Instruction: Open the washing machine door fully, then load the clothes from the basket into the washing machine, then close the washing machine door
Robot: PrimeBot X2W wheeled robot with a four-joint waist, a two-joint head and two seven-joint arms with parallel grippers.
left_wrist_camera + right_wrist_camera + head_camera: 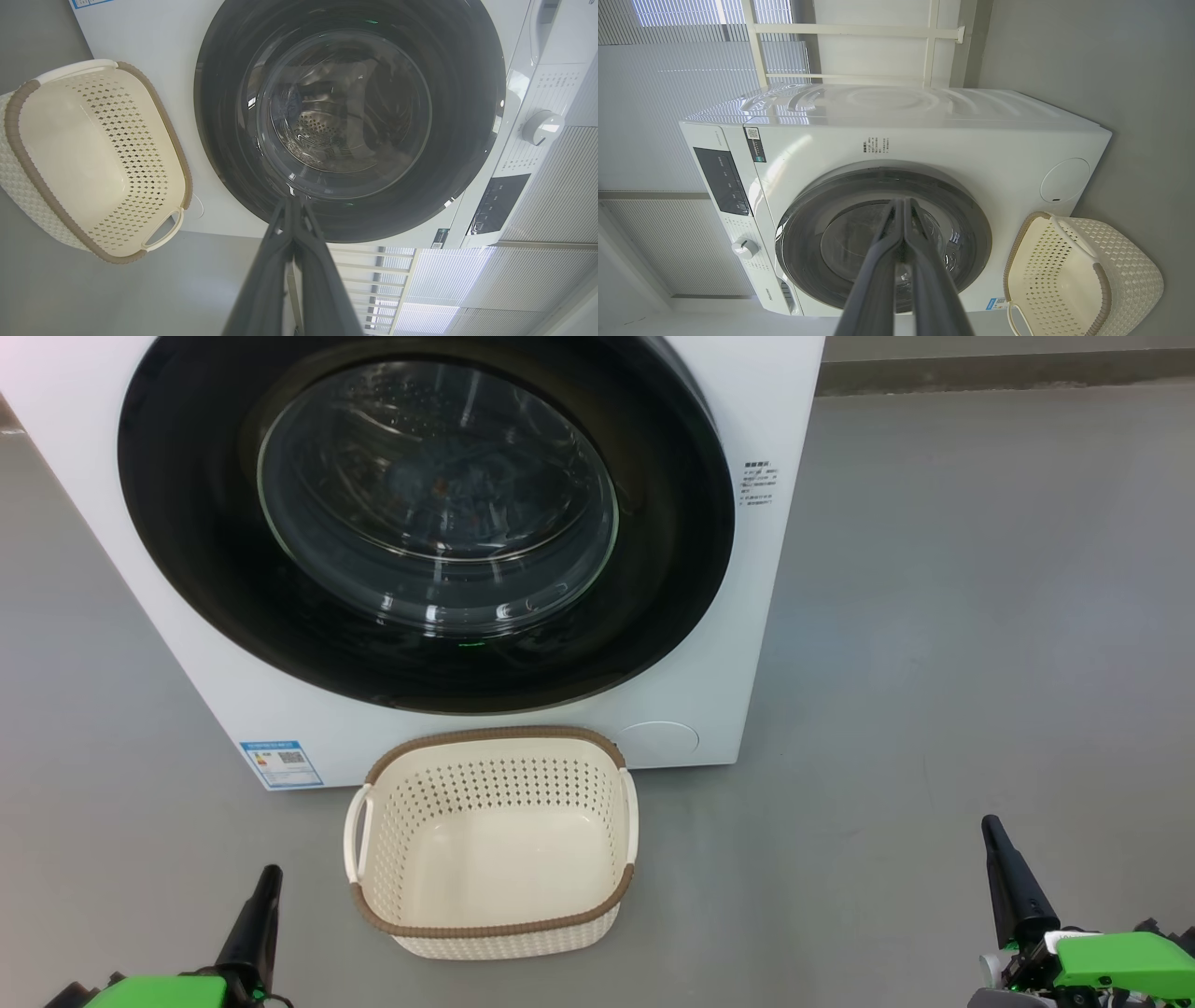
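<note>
The white washing machine (pixel 775 579) stands in front of me with its round black door (pixel 187 532) shut flat against it. Through the glass window a dim bluish bundle with an orange speck, the clothes (pixel 443 485), lies in the drum. On the floor just before the machine, the cream basket (pixel 490 737) holds nothing. My left gripper (pixel 269 877) is low at the left, shut and holding nothing. At the lower right, my right gripper (pixel 991 826) is likewise shut with nothing in it. The wrist views show each shut gripper (pixel 293 203) (pixel 901 203) pointing at the door (pixel 224 93) (pixel 803 242), well short of it.
Grey floor (pixel 980 616) stretches to the right of the machine and around the basket (pixel 163 121) (pixel 1125 275). The machine's control panel with a round knob (pixel 542 127) sits above the door. White blinds and a white frame (pixel 850 30) stand behind the machine.
</note>
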